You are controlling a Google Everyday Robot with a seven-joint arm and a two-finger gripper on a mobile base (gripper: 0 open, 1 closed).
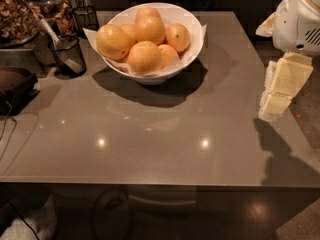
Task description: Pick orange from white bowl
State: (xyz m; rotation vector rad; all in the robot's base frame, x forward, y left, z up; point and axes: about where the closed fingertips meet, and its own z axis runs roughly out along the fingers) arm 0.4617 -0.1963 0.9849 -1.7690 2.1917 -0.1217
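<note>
A wide glossy white bowl (pixel 192 51) with a paper liner stands at the back of the grey table, left of centre. It holds several round yellow-orange fruits; one orange (pixel 144 57) sits at the front and another (pixel 113 41) at the left. My gripper (pixel 275 104), cream-coloured under a white arm (pixel 300 19), hangs above the table's right edge. It is well to the right of the bowl, a little nearer the front, and holds nothing that I can see.
Two dark wire-mesh cups (pixel 67 55) (pixel 86 18) stand left of the bowl, one with a utensil in it. Jars and a tray of dried food (pixel 20 19) crowd the back left corner. A dark object (pixel 15 86) lies at the left edge.
</note>
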